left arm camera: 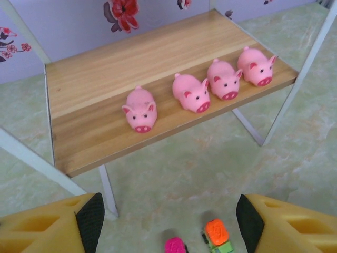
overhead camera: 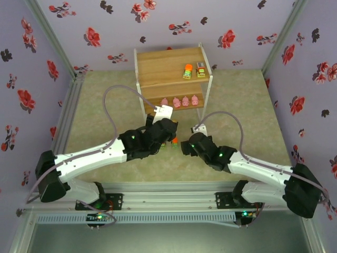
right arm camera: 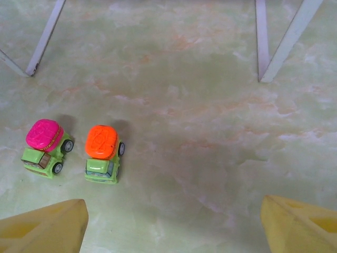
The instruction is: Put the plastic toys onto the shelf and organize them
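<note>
Shelf is standing at far centre of the table. Top view is giving me its upper board, where an orange-topped truck and a grey-brown-topped truck are sitting side by side near the right end. Left wrist view is giving the lower board close up: four pink pigs are lined along its front edge, snouts facing me, with the leftmost set a little apart from the other three. Right wrist view is showing the two loose toys in full: magenta-topped truck and orange-topped floor truck are standing upright on the table, just beside each other, in front of the shelf legs. My left pincer is hanging released, fingers spread wide, with both floor trucks low in the gap and touching neither finger; the orange one is nearer my right finger. My right pincer is also released and holding nothing, with both trucks lying ahead and left of centre, the magenta one just beyond my left finger.
</note>
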Motion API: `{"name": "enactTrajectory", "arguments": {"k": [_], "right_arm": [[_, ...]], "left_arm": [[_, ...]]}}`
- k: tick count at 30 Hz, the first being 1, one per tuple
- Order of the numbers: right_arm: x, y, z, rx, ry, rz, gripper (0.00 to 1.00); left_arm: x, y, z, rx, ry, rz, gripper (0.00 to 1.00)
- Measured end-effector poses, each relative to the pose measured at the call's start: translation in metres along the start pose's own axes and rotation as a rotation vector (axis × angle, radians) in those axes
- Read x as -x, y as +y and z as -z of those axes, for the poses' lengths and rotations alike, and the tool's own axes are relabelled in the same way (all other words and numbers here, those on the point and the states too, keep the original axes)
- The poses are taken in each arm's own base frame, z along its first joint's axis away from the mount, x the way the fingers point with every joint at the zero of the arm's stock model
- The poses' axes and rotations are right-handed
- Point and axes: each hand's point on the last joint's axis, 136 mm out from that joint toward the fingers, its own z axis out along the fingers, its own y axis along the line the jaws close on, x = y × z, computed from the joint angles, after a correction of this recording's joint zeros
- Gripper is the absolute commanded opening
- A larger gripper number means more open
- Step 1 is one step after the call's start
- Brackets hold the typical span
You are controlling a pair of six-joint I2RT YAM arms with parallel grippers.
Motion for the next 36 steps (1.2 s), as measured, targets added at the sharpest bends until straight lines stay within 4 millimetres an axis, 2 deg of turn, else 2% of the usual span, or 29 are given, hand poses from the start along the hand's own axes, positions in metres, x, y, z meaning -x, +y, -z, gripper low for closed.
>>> {"name": "enactTrajectory", "arguments": {"k": [6, 15, 26, 36], "right_arm": [[-0.001, 0.013, -0.005, -0.004, 0.027, -0.008, 0.87], [-0.003, 0.028, -0.014, -0.011, 0.057, -0.011, 0.90], [-0.012, 0.045, -0.026, -0.015, 0.096, -0.017, 0.86], [-0.013, 0.056, -0.040, -0.035, 0.121, -0.039, 0.82]], "left_arm": [[-0.022, 0.008, -0.002, 0.016, 0.032, 0.009, 0.85], [-0.050, 0.027, 0.001, 0.059, 0.070, 0.035, 0.85], [-0.085, 0.059, 0.009, 0.116, 0.123, 0.081, 0.85], [-0.104, 0.072, 0.010, 0.150, 0.155, 0.111, 0.85]]}}
